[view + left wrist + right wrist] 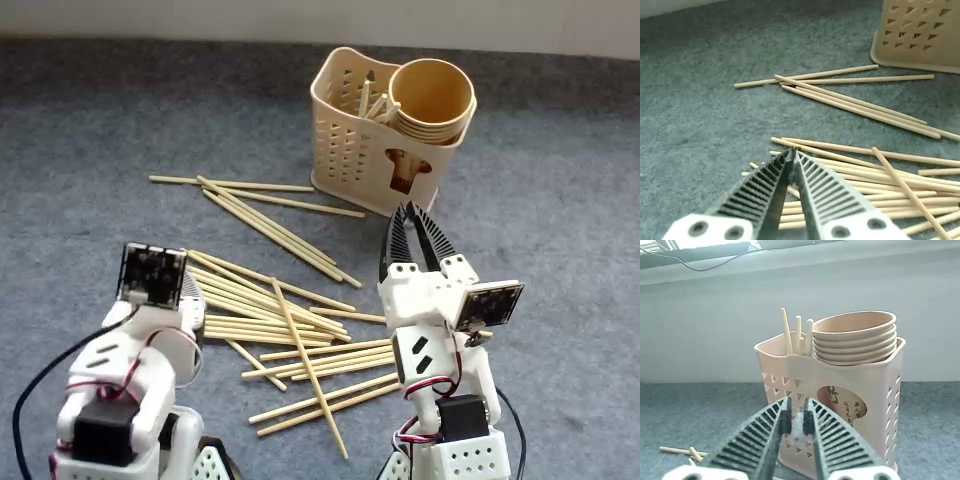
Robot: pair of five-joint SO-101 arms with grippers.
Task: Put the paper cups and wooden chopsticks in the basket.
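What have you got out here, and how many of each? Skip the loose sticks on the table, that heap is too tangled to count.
robot arms: 2, ending in the left gripper and the right gripper
basket: 1
stack of paper cups: 1
chopsticks standing in the basket: 4
Total: 8

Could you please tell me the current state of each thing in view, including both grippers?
basket: upright, partly filled.
paper cups: nested in one stack, inside the basket.
chopsticks in basket: standing on end beside the cups.
loose chopsticks: lying scattered, outside the basket.
left gripper: jaws shut, empty, over the loose chopsticks.
right gripper: jaws open a crack, empty, facing the basket.
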